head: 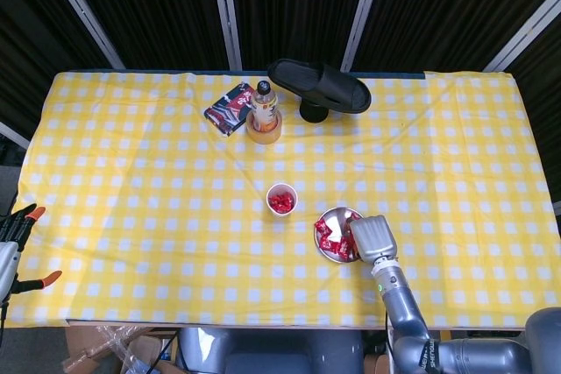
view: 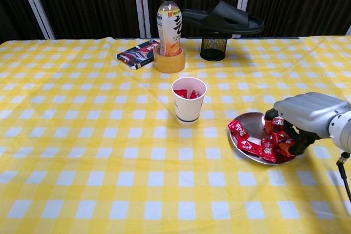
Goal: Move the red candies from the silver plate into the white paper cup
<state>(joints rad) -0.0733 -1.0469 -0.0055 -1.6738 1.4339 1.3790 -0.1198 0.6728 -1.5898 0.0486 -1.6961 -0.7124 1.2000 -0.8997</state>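
Covering red candies [view: 262, 147], right hand [view: 307, 114] perhaps pinches one.

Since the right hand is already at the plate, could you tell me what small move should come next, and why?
Probably close the right hand on one red candy and lift: its fingertips rest among the candies on the silver plate, with none clearly held, and the white paper cup stands apart on the left.

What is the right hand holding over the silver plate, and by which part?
Cannot be told: the right hand rests on the red candies in the silver plate, fingers curled among them, but no lifted candy shows.
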